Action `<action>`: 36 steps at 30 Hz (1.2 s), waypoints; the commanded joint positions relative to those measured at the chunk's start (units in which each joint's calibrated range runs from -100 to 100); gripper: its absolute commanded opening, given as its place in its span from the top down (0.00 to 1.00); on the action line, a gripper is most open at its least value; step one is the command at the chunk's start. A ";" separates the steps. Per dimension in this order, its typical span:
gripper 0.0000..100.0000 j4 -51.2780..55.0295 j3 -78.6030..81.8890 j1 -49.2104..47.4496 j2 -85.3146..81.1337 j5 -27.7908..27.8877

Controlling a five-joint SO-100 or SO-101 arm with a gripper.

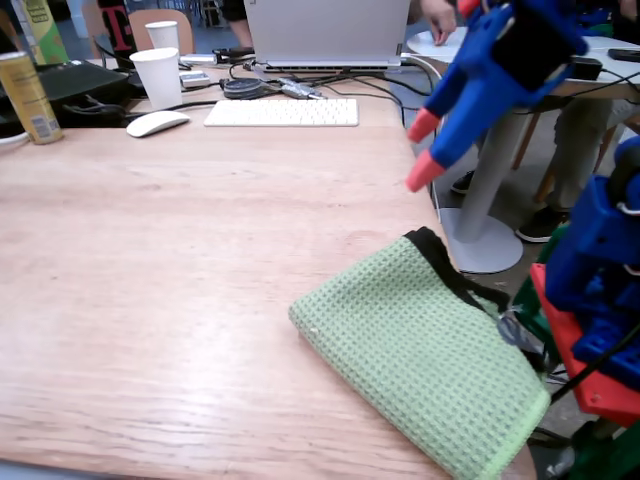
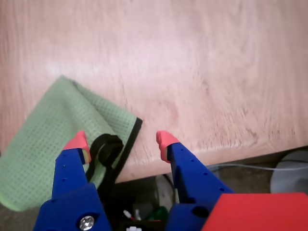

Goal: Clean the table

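Very little can be read. At the far left corner of the worktop, in the fixed view, a dark can carries a large pink letter that looks like a "T"; nothing else on it is legible. Just in front of it, near the left edge, a yellow can bears small dark print, too blurred to make out. A green container at the far left edge shows pale markings that cannot be read either. The keyboard at the far edge has keys too small to tell. The wrist view shows no writing.
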 commanded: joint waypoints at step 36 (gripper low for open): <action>1.00 -22.43 48.41 4.49 -35.30 -15.63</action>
